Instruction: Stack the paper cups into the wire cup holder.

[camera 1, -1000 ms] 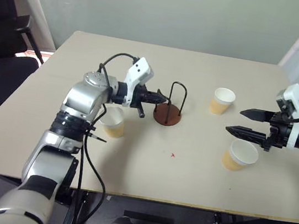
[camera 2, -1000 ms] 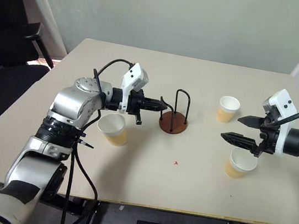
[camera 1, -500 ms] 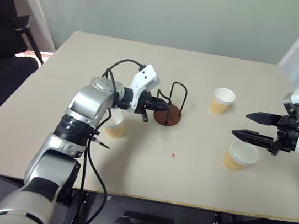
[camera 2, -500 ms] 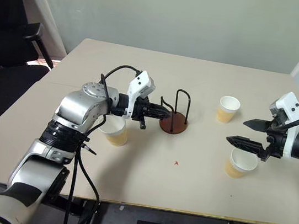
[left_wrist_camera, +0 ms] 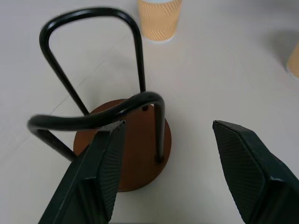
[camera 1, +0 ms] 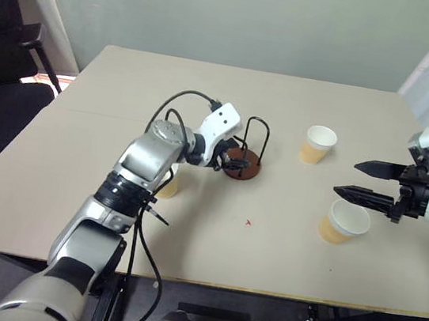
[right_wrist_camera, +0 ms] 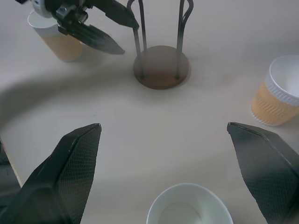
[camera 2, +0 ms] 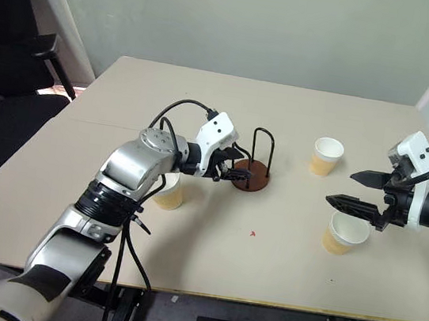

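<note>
The paper cup [camera 1: 167,187] on the robot's left is largely hidden behind the left arm in the head views; only part of it shows. In the left wrist view, a cup [left_wrist_camera: 159,18] is cut off at the rim by the picture's edge, and another cup [left_wrist_camera: 294,60] shows as a sliver at the side edge. In the right wrist view, the near cup [right_wrist_camera: 189,210] is cut off below its rim, and the cup [right_wrist_camera: 279,98] at the side is partly clipped. Whether the left gripper [camera 2: 230,165] touches the wire cup holder [camera 2: 250,166] cannot be determined; its fingertips overlap the near loop.
</note>
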Tool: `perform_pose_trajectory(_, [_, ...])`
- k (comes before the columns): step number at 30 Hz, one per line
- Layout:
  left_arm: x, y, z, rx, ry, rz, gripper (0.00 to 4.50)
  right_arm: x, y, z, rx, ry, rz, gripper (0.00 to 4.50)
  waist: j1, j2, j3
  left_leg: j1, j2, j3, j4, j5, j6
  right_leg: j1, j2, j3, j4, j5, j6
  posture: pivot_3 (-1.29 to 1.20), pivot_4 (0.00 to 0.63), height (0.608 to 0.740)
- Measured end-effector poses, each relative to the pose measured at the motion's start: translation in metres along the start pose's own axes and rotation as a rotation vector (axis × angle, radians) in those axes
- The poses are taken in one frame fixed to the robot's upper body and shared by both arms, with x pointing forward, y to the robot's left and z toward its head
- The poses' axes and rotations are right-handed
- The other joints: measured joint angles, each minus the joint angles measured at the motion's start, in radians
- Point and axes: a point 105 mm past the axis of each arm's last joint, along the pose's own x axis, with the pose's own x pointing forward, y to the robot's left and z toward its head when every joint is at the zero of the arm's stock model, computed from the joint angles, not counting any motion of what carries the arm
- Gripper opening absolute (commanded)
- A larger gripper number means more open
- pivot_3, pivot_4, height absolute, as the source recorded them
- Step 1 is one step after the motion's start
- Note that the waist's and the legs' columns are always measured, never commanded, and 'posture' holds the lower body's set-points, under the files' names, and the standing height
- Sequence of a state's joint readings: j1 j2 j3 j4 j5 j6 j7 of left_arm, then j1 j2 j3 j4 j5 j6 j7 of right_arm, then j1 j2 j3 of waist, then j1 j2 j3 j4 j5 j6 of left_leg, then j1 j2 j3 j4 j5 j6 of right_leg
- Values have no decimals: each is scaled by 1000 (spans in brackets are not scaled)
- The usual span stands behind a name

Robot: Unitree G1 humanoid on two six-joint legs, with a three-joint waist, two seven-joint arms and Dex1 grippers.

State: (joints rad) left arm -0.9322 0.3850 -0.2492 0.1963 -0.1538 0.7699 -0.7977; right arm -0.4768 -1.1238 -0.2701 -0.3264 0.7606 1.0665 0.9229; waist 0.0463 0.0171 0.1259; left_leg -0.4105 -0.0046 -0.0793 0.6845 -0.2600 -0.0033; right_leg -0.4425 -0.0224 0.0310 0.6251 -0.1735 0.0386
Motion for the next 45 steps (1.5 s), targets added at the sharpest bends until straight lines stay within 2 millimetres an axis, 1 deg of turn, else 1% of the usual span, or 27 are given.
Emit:
perform_pose_trajectory(3, [3, -2, -7, -35, 23, 18, 3182, -3, -1, -2, 1, 12, -8, 4500, 0, 0, 0, 0, 0, 1, 0, 0, 0, 0, 0, 0, 0, 0, 0, 0, 150, 740])
perform_pose_trajectory(6, [-4, 1, -9, -19, 33, 63, 3182, -7, -2, -2, 4, 17, -21, 4500, 0, 0, 0, 1, 0, 2, -1, 0, 0, 0, 0, 1, 0, 0, 0, 0, 150, 740])
perform_pose_trajectory(9, [-15, 8, -14, -20, 52, 115, 3182, -8, -2, -2, 8, 15, -22, 4500, -1, 0, 0, 2, 0, 3, -1, 0, 0, 1, 0, 1, 0, 0, 0, 0, 150, 740])
perform_pose_trajectory(12, [-21, 15, -18, -45, 61, 169, 3182, -8, -1, -2, 10, 13, -15, 4500, -1, 0, 0, 2, 0, 3, 0, 0, 0, 2, 0, 1, 0, 0, 0, 0, 150, 740])
perform_pose_trajectory(15, [-21, 17, -18, -56, 62, 198, 3182, -8, -1, -2, 10, 14, -16, 4500, -1, 0, 0, 3, 0, 3, 1, -1, 1, 3, 0, 1, 0, 0, 0, 0, 150, 740])
perform_pose_trajectory(20, [-6, 11, -18, -88, 46, 181, 3182, -9, -2, 0, 5, 9, -18, 4500, -1, 0, 0, 3, 0, 3, 1, -1, 1, 3, 0, 2, 0, 0, 0, 0, 150, 740])
perform_pose_trajectory(23, [5, 4, -14, -121, 27, 138, 3768, -9, -2, 1, 1, 8, -20, 4500, -1, 0, 0, 3, 0, 3, 1, -1, 1, 3, 0, 2, 0, 0, 0, 0, 150, 740])
perform_pose_trajectory(25, [8, 0, -12, -130, 16, 115, 4390, -10, -2, 1, 0, 10, -21, 4500, -1, 0, 0, 4, 0, 4, 0, -1, 2, 3, 0, 2, 0, 0, 1, 0, 150, 740])
perform_pose_trajectory(26, [8, 0, -12, -132, 16, 114, 4479, -10, -2, 1, 0, 10, -22, 4500, -1, 0, 0, 4, 0, 4, 0, -1, 2, 3, 0, 2, 0, 0, 1, 0, 150, 740])
perform_pose_trajectory(31, [13, 15, -16, -125, 32, 197, 4479, -11, -2, -1, 3, 28, -26, 4500, -1, -1, 0, 4, 0, 4, 1, -1, 2, 3, 0, 2, 0, 0, 1, 0, 150, 740])
perform_pose_trajectory(33, [17, 17, -16, -121, 28, 205, 4479, -11, -2, -1, 1, 28, -28, 4500, -1, -1, 0, 4, 0, 4, 1, -1, 2, 3, 0, 2, 0, 0, 1, 0, 150, 740])
perform_pose_trajectory(36, [25, 13, -16, -133, 19, 185, 4479, -12, -3, -1, 0, 28, -30, 4500, -1, -1, 1, 4, 0, 4, 1, -1, 3, 4, 0, 2, -1, 0, 2, 0, 150, 740])
perform_pose_trajectory(40, [36, 2, -15, -151, 6, 142, 4479, -12, -3, -1, 0, 28, -30, 4500, -1, -1, 1, 4, 0, 5, 1, -2, 3, 4, 0, 3, -1, -1, 3, 0, 150, 740])
perform_pose_trajectory(45, [41, -1, -12, -150, -11, 129, 4479, -11, 3, 1, -1, 20, 4, 4500, 0, -1, 1, 4, 0, 5, 1, -2, 3, 4, 0, 3, -1, -1, 3, 0, 150, 740])
